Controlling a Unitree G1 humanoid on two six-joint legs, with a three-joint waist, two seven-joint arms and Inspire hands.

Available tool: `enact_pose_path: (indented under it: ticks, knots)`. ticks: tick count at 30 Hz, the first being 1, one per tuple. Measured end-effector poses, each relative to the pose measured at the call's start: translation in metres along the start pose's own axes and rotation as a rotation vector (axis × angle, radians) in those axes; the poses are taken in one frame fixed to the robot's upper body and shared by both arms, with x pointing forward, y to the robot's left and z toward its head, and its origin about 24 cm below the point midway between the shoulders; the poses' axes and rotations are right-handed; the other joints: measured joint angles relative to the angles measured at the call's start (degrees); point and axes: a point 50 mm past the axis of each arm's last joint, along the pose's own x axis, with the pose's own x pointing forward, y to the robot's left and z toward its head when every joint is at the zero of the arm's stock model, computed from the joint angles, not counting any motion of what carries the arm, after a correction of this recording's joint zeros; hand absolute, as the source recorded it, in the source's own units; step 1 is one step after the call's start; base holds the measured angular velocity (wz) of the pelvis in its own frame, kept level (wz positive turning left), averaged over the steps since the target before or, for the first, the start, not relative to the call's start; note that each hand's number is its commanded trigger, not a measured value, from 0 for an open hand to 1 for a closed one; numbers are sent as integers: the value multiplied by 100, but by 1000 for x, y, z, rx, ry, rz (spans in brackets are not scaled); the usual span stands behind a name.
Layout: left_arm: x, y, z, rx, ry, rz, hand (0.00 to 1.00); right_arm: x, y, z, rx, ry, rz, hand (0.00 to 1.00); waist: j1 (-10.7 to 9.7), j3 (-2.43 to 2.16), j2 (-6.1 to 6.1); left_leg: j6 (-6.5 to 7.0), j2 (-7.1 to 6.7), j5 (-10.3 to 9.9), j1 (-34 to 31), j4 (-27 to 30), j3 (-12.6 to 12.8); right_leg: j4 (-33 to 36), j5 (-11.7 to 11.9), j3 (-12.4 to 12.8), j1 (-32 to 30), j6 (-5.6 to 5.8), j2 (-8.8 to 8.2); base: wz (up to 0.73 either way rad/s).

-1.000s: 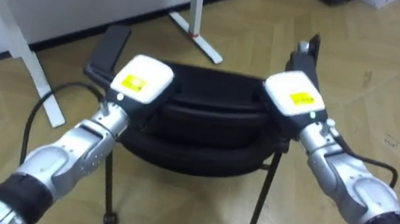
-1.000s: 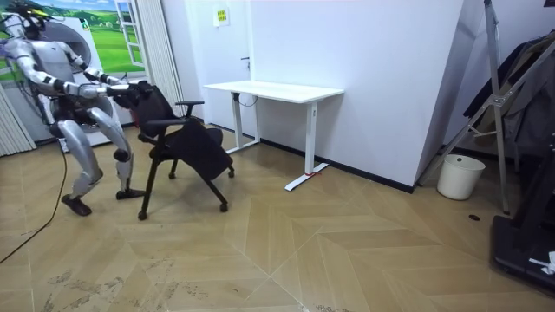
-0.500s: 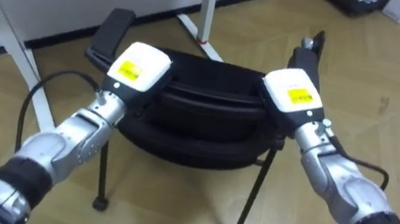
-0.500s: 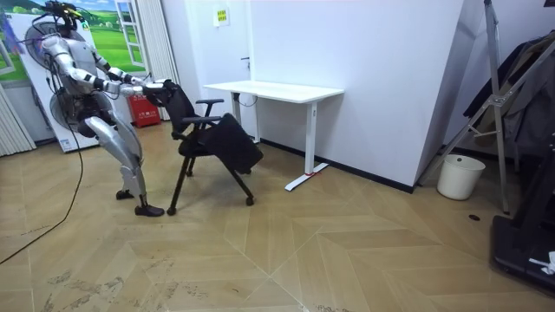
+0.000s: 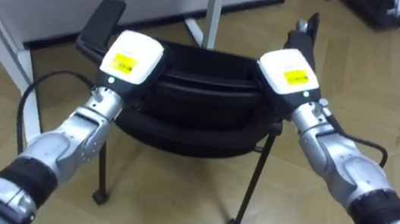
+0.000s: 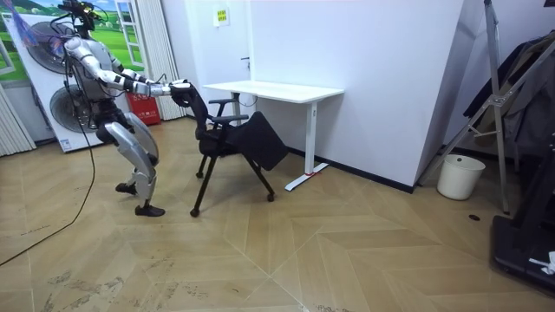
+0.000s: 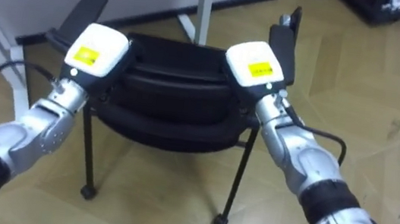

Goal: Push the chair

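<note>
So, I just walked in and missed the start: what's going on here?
The humanoid robot leans forward behind a black metal-legged chair, its left robot hand and right robot hand set on top of the backrest to push it. The chair stands on the wooden floor, close to the white desk.

Close above chair (image 5: pixel 196 115), distant room side-on

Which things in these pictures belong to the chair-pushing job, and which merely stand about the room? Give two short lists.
Belong to the job:
- black chair
- left hand, at the chair's back
- right hand, at the chair's back

Merely standing about:
- white desk by the wall
- white bin on the floor, at the room view's right
</note>
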Motion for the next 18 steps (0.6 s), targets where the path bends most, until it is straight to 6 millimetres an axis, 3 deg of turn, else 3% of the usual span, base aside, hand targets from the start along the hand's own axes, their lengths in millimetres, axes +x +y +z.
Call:
enact_pose_path:
  ticks: [4,5,8,10,11,12,14,18]
  knots:
    - [2,1,3,8,11,33,100,3,-5,-2,-8,0,-13,100,17,26,-33,-34,-112,-52,-315,-11,-1,9,-96,-4,-1,-10,-76,4]
    - [2,1,3,8,12,36,100,3,-6,-2,-10,0,-15,100,17,29,-32,-123,-153,-148,-436,-108,-43,-1,-103,-2,-3,0,-99,0]
    - [3,1,5,5,12,43,100,3,-8,-4,-20,-1,-18,100,11,37,-30,-117,-338,-408,-733,-775,-11,-14,-115,21,-41,50,-195,0]
    - [5,2,7,3,12,50,100,3,-10,-3,-20,-7,-27,100,10,36,-35,-138,-439,-422,-855,-1541,65,-40,-101,38,-108,87,-249,0]
    - [7,3,8,3,10,58,100,3,-12,-4,-26,-6,-33,100,5,35,-33,-146,-518,-353,-946,-2181,195,-43,-126,46,-170,166,-283,-6]
    - [7,5,8,8,15,65,100,5,-13,-4,-27,-2,-37,100,14,11,-34,-93,-618,-104,-996,-2366,250,-50,-92,103,-216,245,-344,-4]
    - [11,8,9,12,10,72,100,4,-14,-5,-31,1,-53,100,-44,5,-99,-23,-773,61,-1027,-2578,234,-106,-29,82,-283,333,-438,15]
    - [16,14,10,20,15,86,100,7,-22,-9,-51,11,-82,100,-33,15,-119,1,-833,114,-1141,-2660,191,-145,52,27,-381,278,-486,10]
